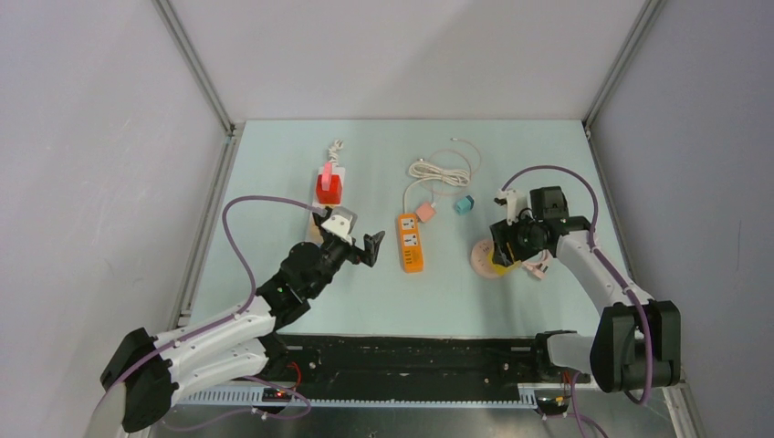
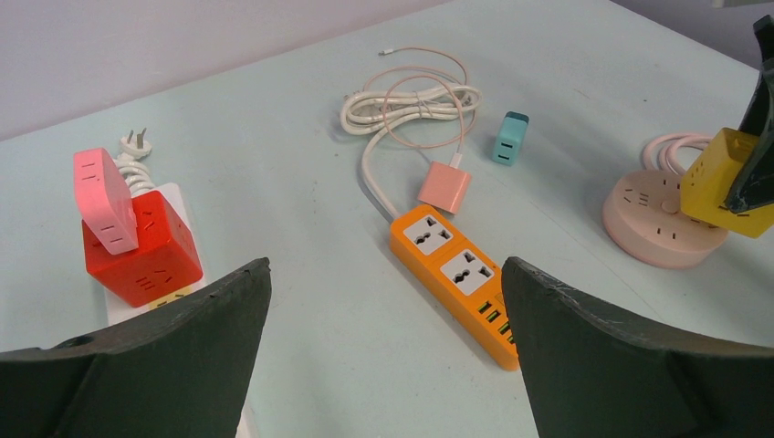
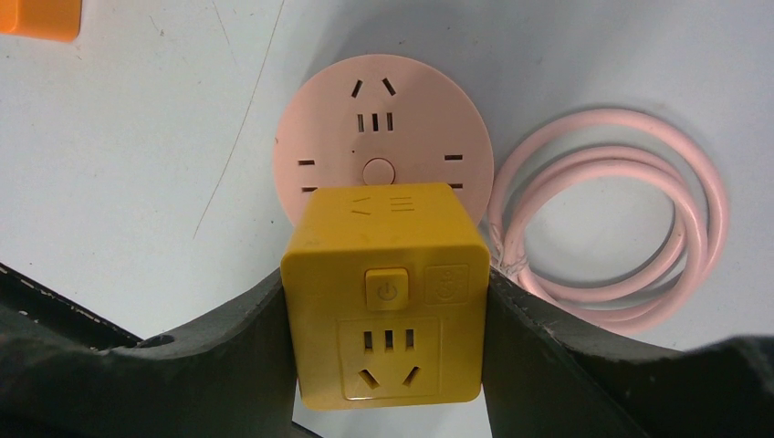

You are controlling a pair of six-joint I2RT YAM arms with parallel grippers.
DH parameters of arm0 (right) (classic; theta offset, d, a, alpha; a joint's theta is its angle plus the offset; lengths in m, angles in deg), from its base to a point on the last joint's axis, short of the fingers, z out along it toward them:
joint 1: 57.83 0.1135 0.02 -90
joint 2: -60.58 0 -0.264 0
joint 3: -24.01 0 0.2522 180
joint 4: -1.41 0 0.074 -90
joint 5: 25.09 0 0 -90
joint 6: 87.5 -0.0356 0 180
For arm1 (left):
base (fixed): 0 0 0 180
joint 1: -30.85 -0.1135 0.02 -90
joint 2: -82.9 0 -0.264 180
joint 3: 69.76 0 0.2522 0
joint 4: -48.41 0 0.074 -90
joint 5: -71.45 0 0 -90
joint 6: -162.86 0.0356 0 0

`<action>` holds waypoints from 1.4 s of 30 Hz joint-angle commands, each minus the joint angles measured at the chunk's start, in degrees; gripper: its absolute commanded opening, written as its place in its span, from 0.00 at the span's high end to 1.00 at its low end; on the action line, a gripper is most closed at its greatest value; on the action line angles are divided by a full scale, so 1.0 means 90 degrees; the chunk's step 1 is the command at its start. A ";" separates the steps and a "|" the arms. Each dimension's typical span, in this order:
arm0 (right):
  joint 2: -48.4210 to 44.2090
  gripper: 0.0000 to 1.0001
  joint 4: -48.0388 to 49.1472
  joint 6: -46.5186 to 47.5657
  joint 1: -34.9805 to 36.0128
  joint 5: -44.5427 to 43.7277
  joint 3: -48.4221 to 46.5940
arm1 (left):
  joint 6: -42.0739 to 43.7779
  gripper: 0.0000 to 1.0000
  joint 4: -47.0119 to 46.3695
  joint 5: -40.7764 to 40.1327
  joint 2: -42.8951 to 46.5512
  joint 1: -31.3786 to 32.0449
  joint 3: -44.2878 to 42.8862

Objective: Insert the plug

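You have the right gripper (image 3: pixel 383 310) clenched on the yellow cube (image 3: pixel 383 265), with one finger on each side. Just past the fingertips lies the pink socket (image 3: pixel 379 128) and its cord (image 3: pixel 611 117) is coiled to their right. Your left gripper (image 2: pixel 385 301) is released and grasps nothing. The orange strip (image 2: pixel 456 283) lies ahead, between its fingers.

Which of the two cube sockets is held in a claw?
The yellow cube, gripped by the right claw above the round pink socket. The red cube stands free on a white strip.
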 commanded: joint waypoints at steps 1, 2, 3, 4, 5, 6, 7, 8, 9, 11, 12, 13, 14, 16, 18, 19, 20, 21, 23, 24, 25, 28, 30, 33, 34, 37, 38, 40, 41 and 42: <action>0.0208 1.00 -0.0038 0.0067 0.0084 -0.0122 0.0001 | -0.0106 0.00 -0.0215 -0.0068 0.0049 -0.0025 0.0096; 0.0221 1.00 -0.0016 0.0066 0.0097 -0.0138 0.0001 | -0.0103 0.00 -0.0218 -0.0063 0.0045 -0.0021 0.0095; 0.0251 1.00 0.0042 0.0043 0.0131 -0.0152 -0.0004 | -0.0107 0.00 -0.0214 -0.0058 0.0036 -0.0021 0.0087; 0.0269 1.00 0.0068 0.0029 0.0155 -0.0192 0.0000 | -0.0103 0.00 -0.0218 -0.0053 0.0033 -0.0020 0.0083; 0.0322 1.00 0.0142 -0.0042 0.0233 -0.0218 0.0000 | -0.0100 0.00 -0.0214 -0.0058 0.0016 -0.0020 0.0081; 0.0343 1.00 0.0186 -0.0087 0.0284 -0.0299 0.0001 | -0.0099 0.00 -0.0213 -0.0053 0.0008 -0.0027 0.0072; 0.0399 1.00 0.0305 -0.0220 0.0400 -0.0345 0.0001 | -0.0094 0.00 -0.0212 -0.0053 -0.0014 -0.0028 0.0070; 0.0431 1.00 0.0376 -0.0293 0.0475 -0.0445 -0.0004 | -0.0092 0.00 -0.0217 -0.0055 -0.0017 -0.0027 0.0064; 0.0501 1.00 0.0550 -0.0477 0.0662 -0.0511 -0.0006 | -0.0090 0.00 -0.0215 -0.0053 -0.0023 -0.0023 0.0062; 0.0642 1.00 0.0805 -0.0760 0.0960 -0.0687 -0.0054 | -0.0082 0.00 -0.0214 -0.0046 -0.0050 -0.0025 0.0056; 0.0699 1.00 0.0953 -0.0880 0.1128 -0.0715 -0.0085 | -0.0081 0.00 -0.0213 -0.0046 -0.0049 -0.0024 0.0048; 0.0829 1.00 0.1007 -0.1139 0.1195 -0.0729 -0.0172 | -0.0075 0.00 -0.0212 -0.0049 -0.0051 -0.0027 0.0044; 0.0900 1.00 0.1131 -0.1265 0.1304 -0.0727 -0.0207 | -0.0072 0.00 -0.0212 -0.0056 -0.0049 -0.0022 0.0028; 0.1022 1.00 0.1362 -0.1659 0.1453 -0.0749 -0.0251 | -0.0047 0.00 -0.0213 -0.0062 -0.0051 -0.0026 0.0008; 0.1064 1.00 0.1571 -0.1911 0.1573 -0.0938 -0.0253 | -0.0025 0.00 -0.0204 -0.0069 -0.0035 -0.0035 0.0001; 0.1072 1.00 0.1634 -0.1988 0.1613 -0.1155 -0.0253 | -0.0015 0.00 -0.0198 -0.0076 -0.0023 -0.0037 -0.0007; 0.1075 1.00 0.1739 -0.2114 0.1687 -0.1213 -0.0253 | -0.0008 0.00 -0.0194 -0.0084 -0.0017 -0.0039 -0.0003; 0.1080 1.00 0.1786 -0.2153 0.1733 -0.1387 -0.0253 | -0.0003 0.00 -0.0189 -0.0097 -0.0018 -0.0044 -0.0005; 0.1071 1.00 0.1887 -0.2370 0.1878 -0.1668 -0.0253 | -0.0006 0.00 -0.0184 -0.0093 -0.0024 -0.0040 -0.0008; 0.1066 1.00 0.1934 -0.2495 0.1985 -0.1781 -0.0248 | -0.0003 0.00 -0.0176 -0.0092 -0.0020 -0.0040 -0.0004; 0.1058 1.00 0.1962 -0.2539 0.2034 -0.1933 -0.0213 | -0.0002 0.00 -0.0175 -0.0091 -0.0019 -0.0039 0.0007; 0.0952 1.00 0.2269 -0.2691 0.2279 -0.2206 0.0010 | -0.0001 0.00 -0.0164 -0.0088 -0.0019 -0.0047 0.0012; 0.0801 1.00 0.2542 -0.2780 0.2340 -0.2224 0.0310 | -0.0004 0.00 -0.0153 -0.0085 -0.0021 -0.0048 0.0020; 0.0610 1.00 0.2598 -0.2888 0.2394 -0.2342 0.0572 | -0.0015 0.00 -0.0147 -0.0091 0.0005 -0.0043 0.0037; 0.0539 1.00 0.2591 -0.2954 0.2380 -0.2348 0.0612 | -0.0027 0.00 -0.0145 -0.0086 0.0007 -0.0041 0.0038; 0.0480 1.00 0.2607 -0.3071 0.2365 -0.2177 0.0617 | -0.0039 0.00 -0.0144 -0.0036 -0.0021 -0.0040 0.0014; 0.0447 1.00 0.2640 -0.3159 0.2389 -0.2109 0.0616 | -0.0050 0.00 -0.0144 -0.0021 -0.0029 -0.0044 0.0007; 0.0450 1.00 0.2727 -0.3467 0.2472 -0.2090 0.0592 | -0.0066 0.00 -0.0144 0.0021 -0.0034 -0.0041 0.0003; 0.0506 1.00 0.2752 -0.3741 0.2524 -0.2080 0.0570 | -0.0068 0.00 -0.0151 0.0029 -0.0037 -0.0042 0.0002; 0.0543 1.00 0.2761 -0.3865 0.2562 -0.2107 0.0546 | -0.0074 0.00 -0.0148 0.0034 -0.0038 -0.0046 0.0001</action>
